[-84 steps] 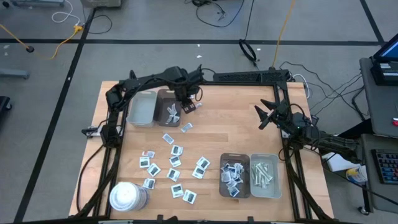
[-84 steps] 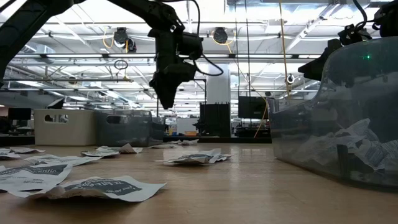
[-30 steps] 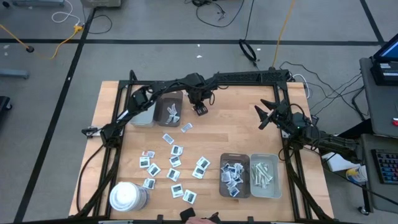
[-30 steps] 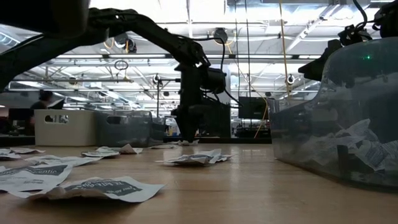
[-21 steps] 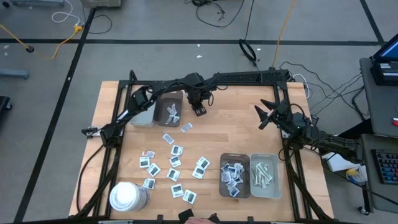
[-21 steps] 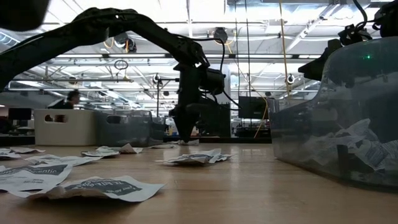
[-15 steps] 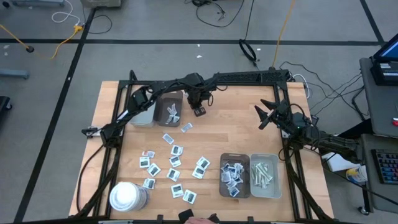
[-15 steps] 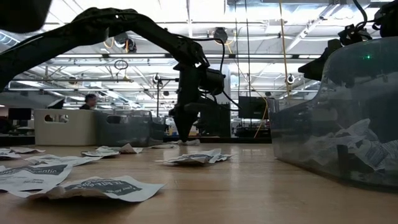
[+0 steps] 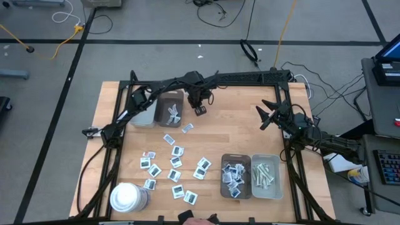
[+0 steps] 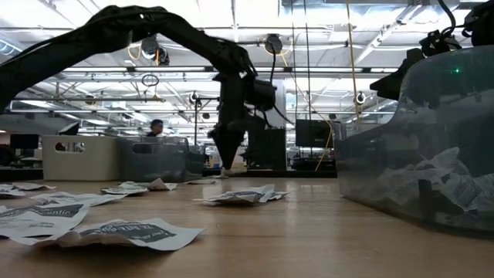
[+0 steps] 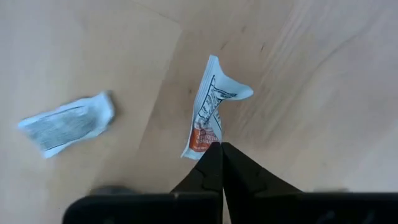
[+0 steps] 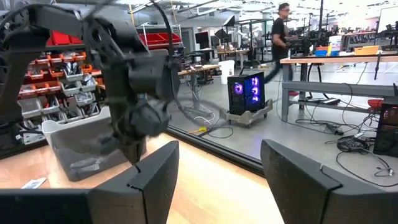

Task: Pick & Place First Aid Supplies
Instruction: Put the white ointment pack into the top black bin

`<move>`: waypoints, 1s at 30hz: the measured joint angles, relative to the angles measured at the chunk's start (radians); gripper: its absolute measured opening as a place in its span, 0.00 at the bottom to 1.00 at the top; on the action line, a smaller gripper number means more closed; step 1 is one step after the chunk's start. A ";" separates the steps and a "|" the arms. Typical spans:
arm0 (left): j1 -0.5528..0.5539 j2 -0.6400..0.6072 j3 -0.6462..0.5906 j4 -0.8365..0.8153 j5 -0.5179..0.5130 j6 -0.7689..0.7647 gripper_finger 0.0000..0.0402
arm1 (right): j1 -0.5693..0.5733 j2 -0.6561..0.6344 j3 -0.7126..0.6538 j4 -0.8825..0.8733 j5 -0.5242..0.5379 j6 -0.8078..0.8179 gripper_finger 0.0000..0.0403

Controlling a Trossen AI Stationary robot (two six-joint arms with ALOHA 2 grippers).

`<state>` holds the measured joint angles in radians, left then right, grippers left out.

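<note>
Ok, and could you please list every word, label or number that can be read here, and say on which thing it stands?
No text here can be read with certainty.
Curled packet pinched by the left end effector: dark print and an orange patch, too blurred to read.
Flat packet beside it: grey print, blurred.
Front packets in the low view: dark lettering, not legible.
Loose packets seen from above: far too small.

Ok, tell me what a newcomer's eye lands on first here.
The left gripper, shut on a crumpled packet at the table's far side beside the brown tray. Then the loose white packets scattered mid-table, and the right gripper hanging open and idle on the right.
</note>
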<state>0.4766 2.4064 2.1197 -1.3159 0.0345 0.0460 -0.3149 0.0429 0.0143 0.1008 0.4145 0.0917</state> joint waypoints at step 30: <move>0.047 -0.418 -0.411 -0.011 0.036 -0.282 0.00 | 0.000 0.001 0.000 0.000 0.000 0.000 0.56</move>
<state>0.5235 1.9886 1.7089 -1.3265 0.0702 -0.2359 -0.3149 0.0441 0.0147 0.1009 0.4149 0.0921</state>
